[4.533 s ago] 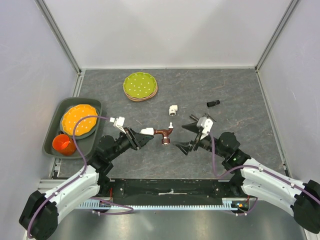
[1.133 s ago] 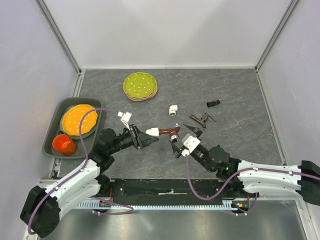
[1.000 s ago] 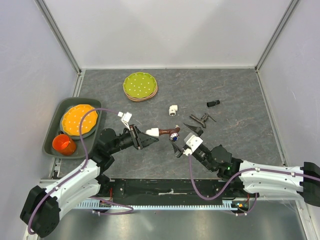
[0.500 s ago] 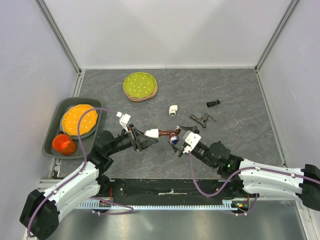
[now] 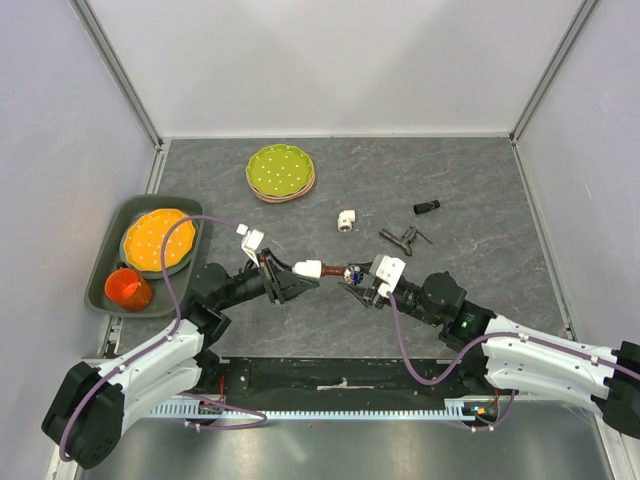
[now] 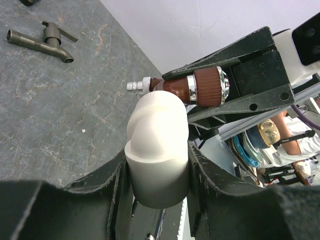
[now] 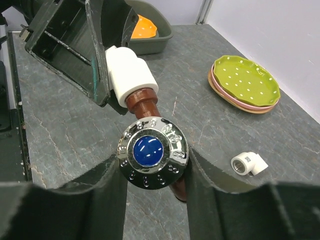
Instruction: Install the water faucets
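Observation:
My left gripper (image 5: 293, 272) is shut on a white elbow fitting (image 6: 157, 135), held above the table. The reddish-brown water faucet (image 5: 333, 270) sticks out of that fitting toward the right arm. My right gripper (image 7: 154, 160) is shut on the faucet's chrome handle with a blue cap (image 7: 152, 151), one finger on each side of it. The faucet's brown body (image 7: 145, 102) runs from the handle into the fitting. The dark grey water faucet (image 5: 400, 238) lies free on the table behind the right gripper, also seen in the left wrist view (image 6: 42, 41).
A spare white elbow fitting (image 5: 346, 220) and a short black cylinder (image 5: 427, 207) lie on the table farther back. Stacked green plates (image 5: 280, 171) sit at the back. A grey tray (image 5: 108, 250) on the left holds an orange plate and an orange cup (image 5: 126, 288).
My right gripper has moved up and left onto the brown faucet's handle and its jaws have closed from wide open onto it. The left gripper has raised the fitting a little, shifted it and turned it.

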You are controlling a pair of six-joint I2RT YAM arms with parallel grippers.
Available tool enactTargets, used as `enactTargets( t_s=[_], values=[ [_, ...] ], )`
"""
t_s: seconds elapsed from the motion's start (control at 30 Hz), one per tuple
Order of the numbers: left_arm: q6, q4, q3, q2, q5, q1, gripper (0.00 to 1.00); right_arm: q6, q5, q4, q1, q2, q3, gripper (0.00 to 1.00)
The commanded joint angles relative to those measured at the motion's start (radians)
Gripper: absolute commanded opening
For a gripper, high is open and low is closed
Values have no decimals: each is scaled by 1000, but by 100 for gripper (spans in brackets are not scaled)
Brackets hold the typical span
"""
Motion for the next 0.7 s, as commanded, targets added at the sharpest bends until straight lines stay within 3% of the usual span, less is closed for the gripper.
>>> enactTargets(
  t_s=[0.0, 0.03, 0.13, 0.4, 0.53, 0.57, 0.67],
  values=[
    [74, 98, 1, -13, 82, -11, 2, 133, -9, 42, -31, -1, 75, 37],
    [85, 99, -1, -13, 84, -14, 2, 150, -7, 39, -37, 1, 85, 28],
    [114, 108, -13, -27, 75, -19, 2, 205, -1, 7, -49, 13, 120, 16],
    [197, 202, -83, -101, 56, -23, 2, 452, -39, -73, -107, 71, 206, 0],
    [244, 242, -123, -153, 53, -25, 2, 623, -194, -91, -233, 132, 240, 0],
    [252, 245, -128, -161, 50, -27, 2, 672, -295, -81, -262, 148, 244, 0],
    [283, 245, -146, -185, 39, -28, 2, 915, -495, 90, -393, 235, 223, 0]
  ],
)
